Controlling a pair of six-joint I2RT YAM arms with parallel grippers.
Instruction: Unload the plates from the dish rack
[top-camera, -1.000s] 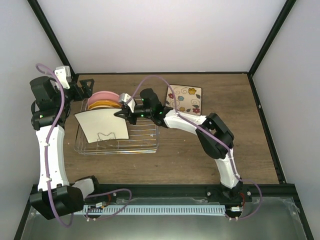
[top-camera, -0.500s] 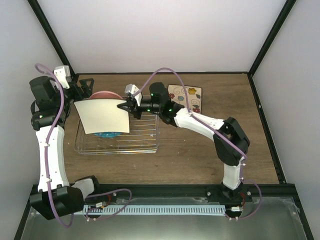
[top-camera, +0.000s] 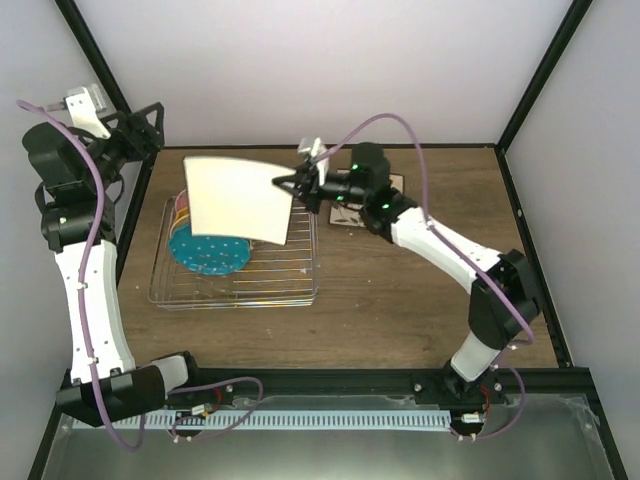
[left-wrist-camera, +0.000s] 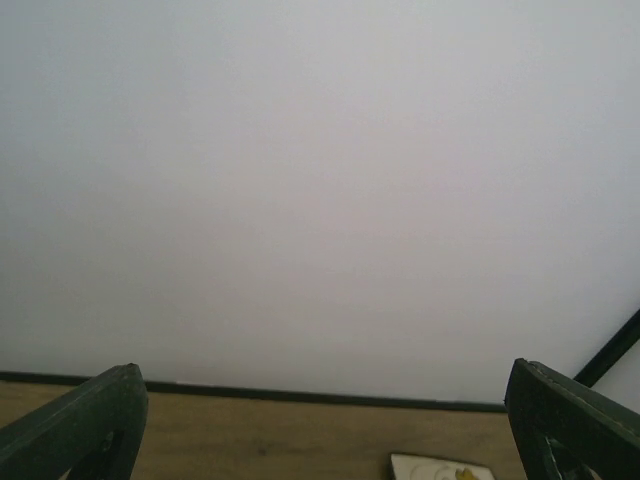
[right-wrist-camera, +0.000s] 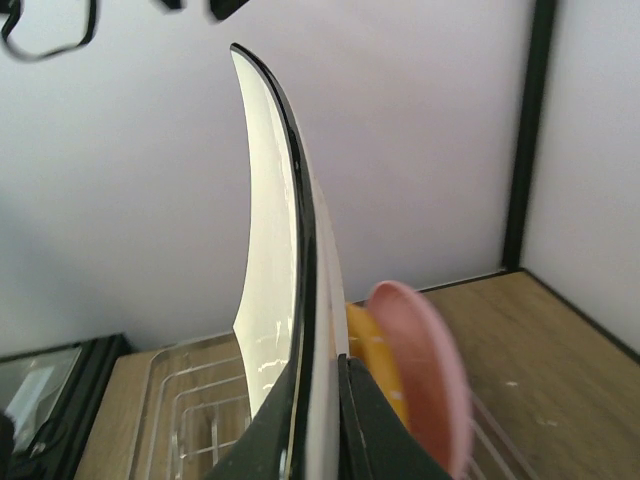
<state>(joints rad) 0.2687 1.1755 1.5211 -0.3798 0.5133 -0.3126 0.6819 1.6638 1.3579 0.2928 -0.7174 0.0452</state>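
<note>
**A:** Where is the square plate (top-camera: 238, 198) right now?

**B:** In the air over the rack (top-camera: 232, 299), plain white back facing up in the overhead view. The right end effector (top-camera: 292, 184) is clamped on its right edge. The wrist view shows the plate edge-on, with one finger (right-wrist-camera: 282, 430) pressed to each side of the rim.

**A:** Is it touching the rack at all?

**B:** It doesn't look so. It hangs above the back half, tilted, and in the overhead view its lower edge overlaps the teal plate (top-camera: 208, 252).

**A:** And that teal one?

**B:** It leans in the left part of the rack, dotted face showing. The right wrist view shows two more behind the held plate. There is an orange plate (right-wrist-camera: 370, 352) with pale dots, then a pink plate (right-wrist-camera: 424, 372) just beside it, both standing on edge.

**A:** What about the left arm?

**B:** It is raised high near the back left corner, well apart from the rack. The left end effector (top-camera: 146, 128) is spread wide and empty. Its camera mostly shows the wall, with one dark finger at each bottom corner.

**A:** Anything on the counter (top-camera: 400, 300) itself?

**B:** A flowered plate (left-wrist-camera: 432, 467) lies flat to the right of the rack, mostly hidden under the right arm from above.
</note>
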